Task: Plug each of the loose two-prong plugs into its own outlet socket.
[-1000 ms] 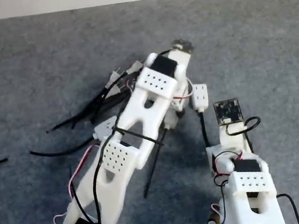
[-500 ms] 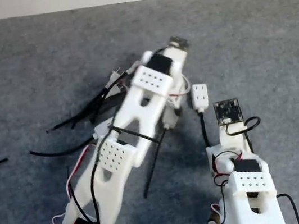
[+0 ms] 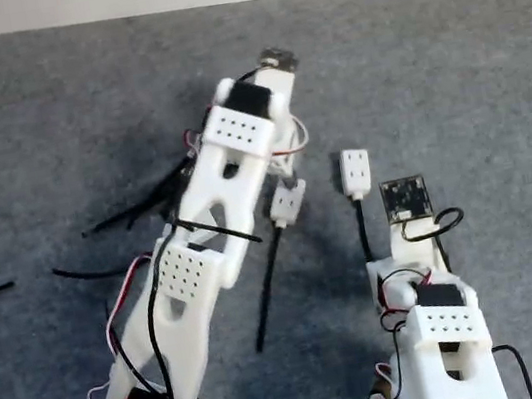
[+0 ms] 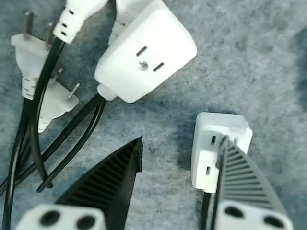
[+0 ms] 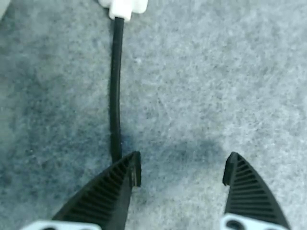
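- L gripper [image 4: 180,143]: jaws partly open, nothing held. It hangs low over the carpet [image 4: 268,72].
- R gripper [image 5: 184,158]: also open and empty. A black cord [image 5: 115,96] runs from beside one jaw to a white socket end [image 5: 125,7].
- Task items: first plug [image 4: 29,57] and second plug [image 4: 55,103] lie close together among the black cords [image 4: 62,143], prongs bare and not in any socket.
- Big outlet block [image 4: 144,52] lies just beside them, slots facing the camera.
- Small socket [image 4: 216,143] is right against one L finger [image 4: 244,187]; can't tell if touching.
- Judgement: no plug seated yet. Step in hand is prob. picking a plug w/ the L gripper.
- Rec.: centre the jaws on the plug body, clear of the small socket. Grip across the flat sides, prongs left sticking out free.
- Risk: cords overlap the plugs, so closing on a cord would drag the lot. Approach from the prong end.
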`<state>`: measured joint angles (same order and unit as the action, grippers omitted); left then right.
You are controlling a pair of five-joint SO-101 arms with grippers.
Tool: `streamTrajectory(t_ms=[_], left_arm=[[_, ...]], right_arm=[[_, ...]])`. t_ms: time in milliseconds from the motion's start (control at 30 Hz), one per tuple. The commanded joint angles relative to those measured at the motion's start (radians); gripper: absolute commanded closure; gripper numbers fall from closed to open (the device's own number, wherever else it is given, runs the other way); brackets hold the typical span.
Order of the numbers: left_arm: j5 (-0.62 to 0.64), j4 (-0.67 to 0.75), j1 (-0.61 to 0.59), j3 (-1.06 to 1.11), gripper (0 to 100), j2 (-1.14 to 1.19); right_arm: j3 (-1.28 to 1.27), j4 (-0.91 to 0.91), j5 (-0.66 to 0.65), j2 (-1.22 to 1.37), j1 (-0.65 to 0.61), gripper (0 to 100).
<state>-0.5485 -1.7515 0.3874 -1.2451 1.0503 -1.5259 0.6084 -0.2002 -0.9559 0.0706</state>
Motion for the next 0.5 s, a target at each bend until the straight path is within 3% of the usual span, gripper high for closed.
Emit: streamTrajectory(t_ms=[0, 200, 367, 467], left_arm=[[0.057, -0.011, 0.065, -0.027, 74, -0.070], [0.068, -0.014, 0.084, -0.016, 74, -0.068], [0.068, -0.012, 0.084, 0.154, 74, -0.068], [0.087, -0.011, 0.084, 0.191, 80, -0.067]], right_arm=[[0.007, -0.019, -0.011, -0.012, -0.008, 72.8], [0.007, -0.019, -0.011, -0.012, -0.008, 72.8], [0.008, -0.019, -0.011, -0.012, -0.008, 72.8], [0.008, -0.019, -0.011, -0.012, -0.008, 72.8]])
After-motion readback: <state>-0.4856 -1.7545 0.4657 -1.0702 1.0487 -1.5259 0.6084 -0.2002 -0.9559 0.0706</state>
